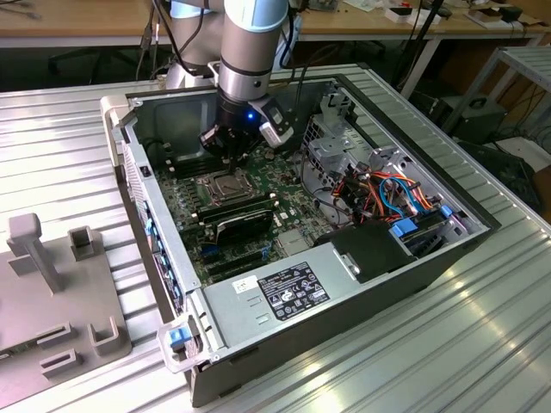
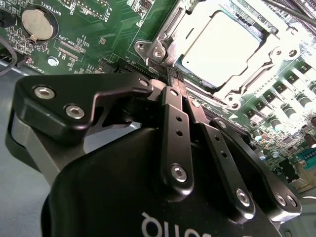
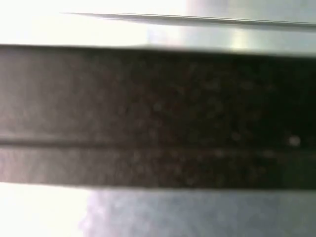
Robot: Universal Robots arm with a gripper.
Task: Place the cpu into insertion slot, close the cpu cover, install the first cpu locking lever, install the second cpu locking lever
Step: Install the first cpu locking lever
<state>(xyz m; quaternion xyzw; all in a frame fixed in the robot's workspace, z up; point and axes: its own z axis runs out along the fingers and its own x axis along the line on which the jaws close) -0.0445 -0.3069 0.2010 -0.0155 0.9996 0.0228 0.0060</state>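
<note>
The cpu [image 2: 222, 47] lies flat in its socket on the green motherboard, its metal top glaring bright. The cpu cover [image 2: 168, 29], a grey metal frame, lies down around it with the chip showing through its window. My gripper [image 2: 174, 75] is shut, its two black fingers pressed together with nothing seen between them. Its tips sit at the socket's edge beside a corner of the frame. In the exterior view the gripper [image 1: 225, 153] hangs inside the open computer case, just behind the socket [image 1: 222, 183]. I cannot make out how the locking levers stand.
A black card [image 1: 245, 219] sits in front of the socket. The power supply [image 1: 284, 288] is at the case's front, with a drive cage [image 1: 336, 138] and coloured cables [image 1: 387, 189] on the exterior view's right. A grey fixture [image 1: 52, 284] stands on the table at its left. A coin battery [image 2: 36, 23] is on the board.
</note>
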